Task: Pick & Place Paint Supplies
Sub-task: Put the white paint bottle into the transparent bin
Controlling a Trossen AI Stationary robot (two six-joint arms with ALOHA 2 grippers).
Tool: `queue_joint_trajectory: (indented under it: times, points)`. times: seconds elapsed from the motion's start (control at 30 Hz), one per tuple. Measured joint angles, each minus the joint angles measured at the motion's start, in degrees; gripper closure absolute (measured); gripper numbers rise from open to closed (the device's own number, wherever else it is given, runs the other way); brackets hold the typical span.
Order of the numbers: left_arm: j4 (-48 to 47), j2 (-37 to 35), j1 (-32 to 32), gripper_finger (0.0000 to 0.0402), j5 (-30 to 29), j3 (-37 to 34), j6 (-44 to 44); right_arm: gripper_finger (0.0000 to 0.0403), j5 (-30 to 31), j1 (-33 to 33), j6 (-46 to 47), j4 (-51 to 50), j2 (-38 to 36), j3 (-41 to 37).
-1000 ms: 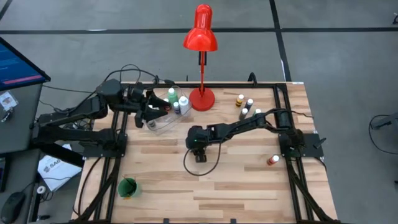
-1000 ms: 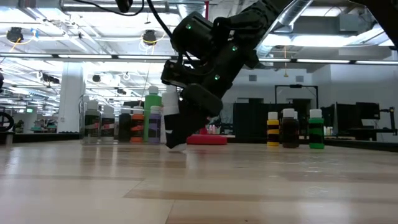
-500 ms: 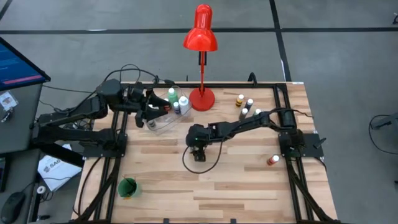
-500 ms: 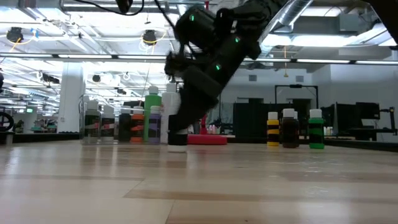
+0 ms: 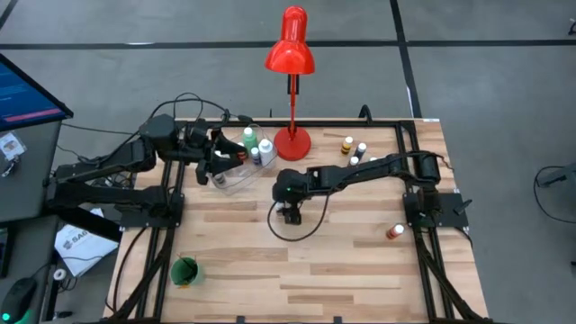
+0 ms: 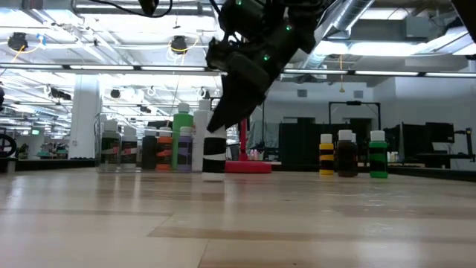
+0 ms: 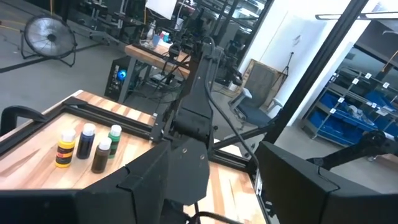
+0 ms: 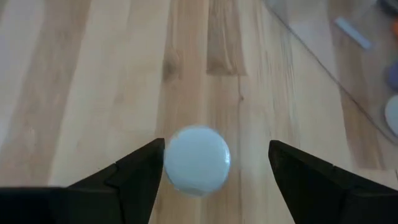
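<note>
A small dark paint bottle with a white cap point(image 6: 213, 155) stands upright on the wooden table near its middle. In the right wrist view its cap point(image 8: 198, 160) shows from above. My right gripper point(image 6: 225, 119) hangs open just above it, slanting down, a finger on either side of the cap, holding nothing. My left gripper point(image 7: 211, 186) is open and level over a clear container point(image 5: 232, 182) at the far left, which holds several bottles point(image 6: 156, 151). Other paint bottles stand at the far right point(image 5: 357, 153) and beside the lamp's base point(image 5: 255, 144).
A tall red desk lamp point(image 5: 291, 135) stands at the far middle. A green cup point(image 5: 184, 270) sits at the near left and a red bottle point(image 5: 393, 232) at the right edge. A dark cable loop point(image 5: 297, 232) lies under my right arm.
My right gripper has let go of the dark bottle and risen away from it, drawing back a little toward the table's far edge. The bottle, held just over the table before, now stands upright on its base on the wood.
</note>
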Motion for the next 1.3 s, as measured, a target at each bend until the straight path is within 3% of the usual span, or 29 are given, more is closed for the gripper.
queue_joint_trajectory:
  times: [0.17,0.53,0.8,1.03,1.3]
  points:
    - [0.0,0.0,0.24,0.017,-0.51,0.0,0.43,0.012,0.02,-0.07,0.26,-1.65,-0.02,-0.02]
    - [-0.46,0.02,0.11,0.017,-3.54,0.0,3.45,0.012,0.0,-2.28,-0.32,-5.07,-7.57,0.21]
    - [-6.38,7.95,-2.7,0.017,-5.05,-0.02,9.66,0.012,0.28,-2.37,3.41,-21.34,-26.76,1.51]
    - [-6.61,19.93,-7.65,0.017,-7.32,-0.02,19.31,0.012,11.48,0.09,9.41,-34.28,-40.22,1.53]
    - [-7.52,29.7,-13.46,0.017,-6.47,-0.02,23.81,0.012,18.21,2.57,15.86,-42.93,-45.1,1.49]
